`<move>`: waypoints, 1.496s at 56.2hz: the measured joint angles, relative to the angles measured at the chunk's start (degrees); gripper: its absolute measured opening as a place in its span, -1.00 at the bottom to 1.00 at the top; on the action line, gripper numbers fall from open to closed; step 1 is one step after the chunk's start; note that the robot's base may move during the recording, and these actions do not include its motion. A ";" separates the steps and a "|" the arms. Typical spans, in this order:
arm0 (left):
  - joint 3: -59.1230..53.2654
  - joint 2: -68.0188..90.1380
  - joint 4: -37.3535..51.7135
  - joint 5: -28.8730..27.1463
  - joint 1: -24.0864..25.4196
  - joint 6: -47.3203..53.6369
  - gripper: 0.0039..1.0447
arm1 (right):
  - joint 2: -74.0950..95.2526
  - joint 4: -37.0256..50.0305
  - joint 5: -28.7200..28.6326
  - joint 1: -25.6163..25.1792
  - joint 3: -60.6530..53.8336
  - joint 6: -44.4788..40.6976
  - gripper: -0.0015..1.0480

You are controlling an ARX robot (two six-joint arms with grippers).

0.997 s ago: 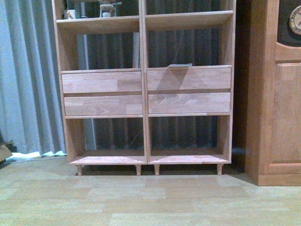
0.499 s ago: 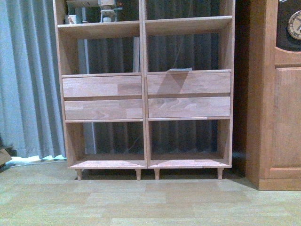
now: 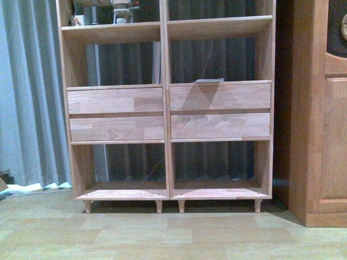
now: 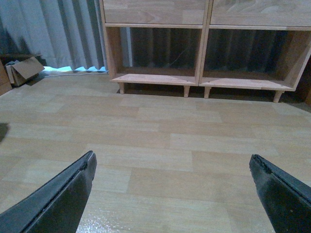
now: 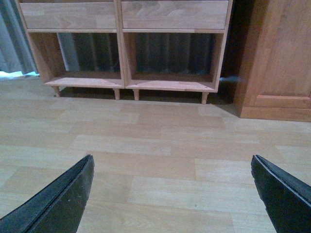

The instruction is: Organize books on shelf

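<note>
- The grey curtain (image 3: 32,92) hangs at nine o'clock of the front view. A cardboard box (image 4: 22,70) lies on the floor (image 3: 173,233) at the curtain's foot, left of the shelf. I count one box.
- The left gripper (image 4: 172,194) hangs over bare floor with its two fingers (image 4: 63,194) wide apart and nothing between them.
- The shelf (image 3: 166,108) fills twelve o'clock and stands square to the robot. I count four drawer fronts (image 3: 115,101), two over two, with four short legs (image 3: 159,206) below. Six open compartments show, the upper two cut off by the frame.
- Some small objects (image 3: 123,11) sit at eleven o'clock on the upper left board, too cropped to name. A grey flap (image 3: 209,81) rests on the right drawer top, and I cannot tell what it is.
- No book appears in any view, so the count is zero and their place cannot be told.
- The right gripper (image 5: 172,194) hangs over the floor, its fingers also spread and empty. That makes two grippers, both free.
- The darker cabinet (image 3: 325,135) stands at three o'clock, just beside the shelf. I count one.
- The step in hand is probably finding the books. It likely goes best with the fingers kept spread and the books sighted before either arm reaches. The right arm should stay off the cabinet.
</note>
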 joint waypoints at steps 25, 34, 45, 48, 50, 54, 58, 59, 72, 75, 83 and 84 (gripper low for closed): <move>0.00 0.00 0.00 0.00 0.00 0.00 0.86 | 0.00 0.00 -0.02 0.00 0.00 0.00 0.86; 0.00 0.00 0.00 0.00 0.00 0.00 0.86 | 0.00 0.00 -0.02 0.00 0.00 0.00 0.86; 0.00 0.00 0.00 0.00 0.00 0.00 0.86 | 0.00 0.00 -0.02 0.00 0.00 0.00 0.86; 0.00 -0.02 0.00 0.00 0.00 0.00 0.86 | 0.00 0.00 0.00 0.00 0.00 0.00 0.86; 0.00 0.00 0.00 0.02 0.00 0.00 0.86 | 0.00 0.00 -0.04 0.00 0.00 0.00 0.86; 0.00 0.00 0.00 0.00 0.00 0.00 0.86 | 0.00 0.00 -0.04 0.00 0.00 0.00 0.86; 0.00 0.00 0.00 0.00 0.00 0.00 0.86 | 0.00 0.00 -0.02 0.00 0.00 0.00 0.86; 0.00 0.00 0.00 0.00 0.00 0.00 0.86 | 0.00 0.00 -0.02 0.02 0.00 0.00 0.86; 0.00 -0.02 0.00 -0.02 0.00 0.00 0.86 | 0.00 0.00 -0.02 0.00 0.00 0.00 0.86; 0.00 -0.02 0.00 0.00 0.00 0.00 0.86 | 0.00 0.00 -0.02 0.00 0.00 0.00 0.86; 0.00 0.00 0.00 0.00 0.00 0.00 0.86 | 0.00 0.00 -0.04 0.00 0.00 0.00 0.86; 0.00 -0.02 0.00 0.02 0.00 0.00 0.86 | 0.00 0.00 -0.04 0.00 0.00 0.00 0.86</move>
